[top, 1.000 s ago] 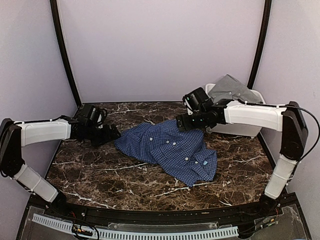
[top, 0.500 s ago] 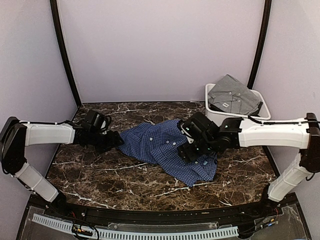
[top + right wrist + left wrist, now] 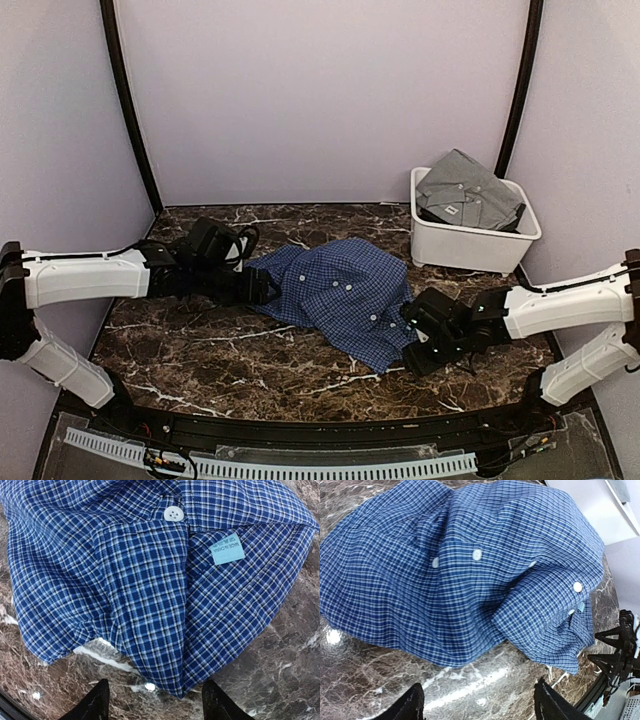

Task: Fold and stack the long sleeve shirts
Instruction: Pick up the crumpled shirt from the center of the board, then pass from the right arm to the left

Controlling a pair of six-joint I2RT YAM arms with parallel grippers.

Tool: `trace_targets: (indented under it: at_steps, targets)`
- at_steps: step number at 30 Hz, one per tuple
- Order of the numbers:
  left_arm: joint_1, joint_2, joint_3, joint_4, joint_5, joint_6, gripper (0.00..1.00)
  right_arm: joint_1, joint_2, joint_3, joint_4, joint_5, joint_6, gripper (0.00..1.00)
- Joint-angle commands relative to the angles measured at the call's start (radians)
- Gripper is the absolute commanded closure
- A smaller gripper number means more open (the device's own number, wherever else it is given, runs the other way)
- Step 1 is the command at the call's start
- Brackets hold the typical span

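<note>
The navy-blue checked shirt [image 3: 345, 295] lies crumpled in the middle of the marble table, white buttons up; it fills the left wrist view [image 3: 460, 575] and the right wrist view [image 3: 150, 580]. The grey shirt [image 3: 468, 190] lies folded in the white bin. My left gripper [image 3: 268, 290] is open and empty at the shirt's left edge, jaws wide over bare table [image 3: 477, 707]. My right gripper [image 3: 418, 352] is open and empty at the shirt's near-right corner [image 3: 155, 702], closing on the cloth's hem.
The white plastic bin [image 3: 478, 250] stands at the back right of the table. The marble tabletop [image 3: 220, 350] extends in front of and to the left of the shirt. Purple walls close off the back and sides.
My right arm swung from the shirt's back right, over it, down to its near-right corner. My left gripper moved right, up to the shirt's left edge.
</note>
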Motion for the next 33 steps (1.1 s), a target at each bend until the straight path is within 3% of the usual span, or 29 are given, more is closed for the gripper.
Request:
trace_targets:
  at_steps: [1, 3, 7, 9, 14, 23, 33]
  targets:
    - [-0.052, 0.01, 0.04, -0.005, 0.015, 0.044, 0.26, 0.008, 0.042, -0.043, 0.17, 0.016, 0.066, 0.41]
    - [-0.066, 0.015, 0.043, 0.019, 0.026, 0.054, 0.26, 0.008, 0.083, -0.042, 0.219, 0.017, 0.067, 0.49]
    - [-0.089, 0.012, 0.054, 0.038, 0.046, 0.091, 0.28, 0.033, 0.154, 0.08, 0.182, 0.04, 0.048, 0.86]
    - [-0.094, 0.008, 0.057, 0.047, 0.05, 0.123, 0.29, 0.038, 0.166, 0.162, 0.133, 0.061, 0.025, 0.99]
    - [-0.095, -0.015, 0.061, 0.088, 0.075, 0.206, 0.3, 0.036, 0.186, 0.426, 0.034, 0.079, -0.039, 1.0]
    - [-0.104, -0.021, 0.077, 0.23, 0.114, 0.268, 0.26, 0.013, 0.398, 0.897, -0.048, 0.08, -0.129, 1.0]
    - [-0.104, 0.038, 0.14, 0.24, 0.009, 0.246, 0.22, -0.023, 0.458, 1.073, -0.035, 0.055, -0.157, 1.0]
